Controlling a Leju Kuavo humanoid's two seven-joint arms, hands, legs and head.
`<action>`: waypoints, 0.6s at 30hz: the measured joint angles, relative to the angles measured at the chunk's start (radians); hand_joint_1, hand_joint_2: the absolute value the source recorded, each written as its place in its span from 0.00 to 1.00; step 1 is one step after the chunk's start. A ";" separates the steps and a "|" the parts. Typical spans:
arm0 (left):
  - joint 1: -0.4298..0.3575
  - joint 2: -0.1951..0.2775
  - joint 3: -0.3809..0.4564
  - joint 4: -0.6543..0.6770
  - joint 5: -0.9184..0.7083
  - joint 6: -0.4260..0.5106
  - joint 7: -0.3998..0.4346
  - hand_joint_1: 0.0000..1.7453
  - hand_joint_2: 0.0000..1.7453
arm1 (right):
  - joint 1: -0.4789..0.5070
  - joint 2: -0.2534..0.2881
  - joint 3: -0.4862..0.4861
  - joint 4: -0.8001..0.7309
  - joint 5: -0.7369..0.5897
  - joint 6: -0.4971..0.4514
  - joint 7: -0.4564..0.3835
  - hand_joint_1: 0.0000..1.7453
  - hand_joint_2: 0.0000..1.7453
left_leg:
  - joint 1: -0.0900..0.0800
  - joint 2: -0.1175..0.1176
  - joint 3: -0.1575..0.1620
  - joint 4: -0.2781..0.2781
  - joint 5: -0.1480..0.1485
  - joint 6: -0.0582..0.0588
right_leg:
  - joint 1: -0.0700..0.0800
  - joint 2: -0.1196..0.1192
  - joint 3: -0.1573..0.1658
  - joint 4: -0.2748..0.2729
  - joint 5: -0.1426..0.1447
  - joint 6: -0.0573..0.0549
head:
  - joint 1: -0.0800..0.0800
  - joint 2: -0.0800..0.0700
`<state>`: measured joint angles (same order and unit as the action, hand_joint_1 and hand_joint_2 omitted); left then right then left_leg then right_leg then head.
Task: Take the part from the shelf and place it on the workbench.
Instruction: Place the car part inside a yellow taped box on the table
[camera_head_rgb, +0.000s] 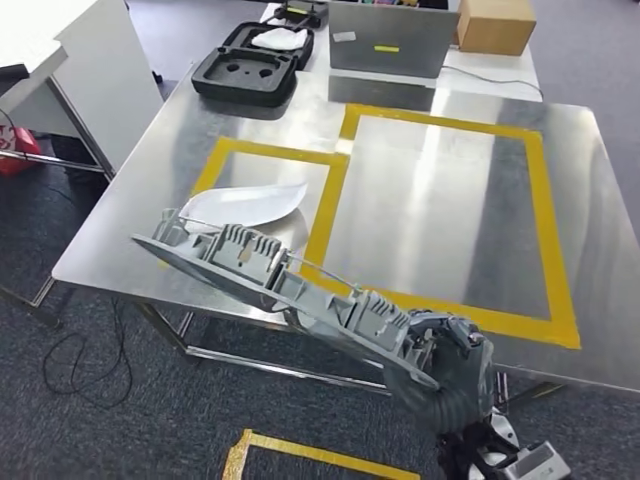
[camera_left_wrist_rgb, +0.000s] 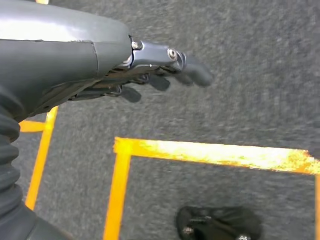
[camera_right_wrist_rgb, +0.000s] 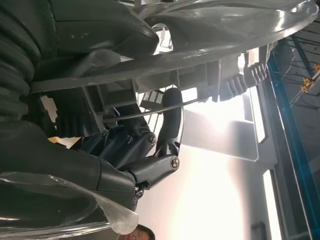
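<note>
Right hand (camera_head_rgb: 445, 350) grips rim of round grey plastic wheel cover, held tilted over near edge of steel workbench (camera_head_rgb: 453, 190). Part likely stiff, light, unwieldy; grip nearer centre would balance better. Left hand (camera_left_wrist_rgb: 158, 75) hangs, fingers extended, holding nothing.

So up top in the head view there's a black foam case (camera_head_rgb: 245, 70) lying open, with a grey laptop (camera_head_rgb: 391, 38) beside it and a cardboard box (camera_head_rgb: 496, 24) at the upper right. A white curved panel (camera_head_rgb: 245, 205) sits inside the left yellow tape square (camera_head_rgb: 266, 153). Far left, a white cabinet (camera_head_rgb: 79, 70) and something red (camera_head_rgb: 16, 150). Black cable (camera_head_rgb: 83, 360) loops over the grey carpet (camera_head_rgb: 136, 420), lower left.
</note>
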<state>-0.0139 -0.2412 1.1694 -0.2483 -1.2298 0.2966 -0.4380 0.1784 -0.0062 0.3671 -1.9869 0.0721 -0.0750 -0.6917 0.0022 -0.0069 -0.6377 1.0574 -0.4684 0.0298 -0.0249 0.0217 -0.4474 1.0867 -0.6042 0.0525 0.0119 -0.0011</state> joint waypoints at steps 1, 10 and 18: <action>-0.001 0.000 0.001 0.000 0.000 0.000 0.000 0.00 1.00 | 0.000 0.004 -0.011 0.000 -0.014 -0.001 -0.001 1.00 1.00 | 0.000 0.002 0.020 -0.009 -0.008 0.005 | 0.001 -0.006 -0.037 0.055 0.000 0.000 | 0.002 0.000; -0.001 -0.003 0.026 0.000 0.002 0.008 0.002 0.00 1.00 | 0.018 0.051 -0.157 -0.020 -0.100 -0.029 -0.003 1.00 1.00 | -0.019 0.013 0.201 -0.026 -0.147 0.013 | 0.036 -0.021 -0.247 0.016 0.118 -0.050 | 0.000 0.000; -0.013 -0.007 0.041 0.000 0.003 0.010 0.004 0.00 1.00 | 0.018 0.080 -0.197 -0.041 -0.100 -0.036 -0.003 1.00 1.00 | -0.009 0.011 0.117 0.163 -0.207 -0.033 | 0.020 -0.008 -0.164 -0.060 0.138 -0.069 | -0.007 0.000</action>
<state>-0.0270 -0.2486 1.2107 -0.2487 -1.2264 0.3066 -0.4341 0.1964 0.0738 0.1700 -2.0280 -0.0275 -0.1106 -0.6947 -0.0067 0.0040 -0.5209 1.2206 -0.6756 -0.0034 -0.0052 0.0140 -0.6118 1.0264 -0.4663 -0.0164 0.0050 -0.0011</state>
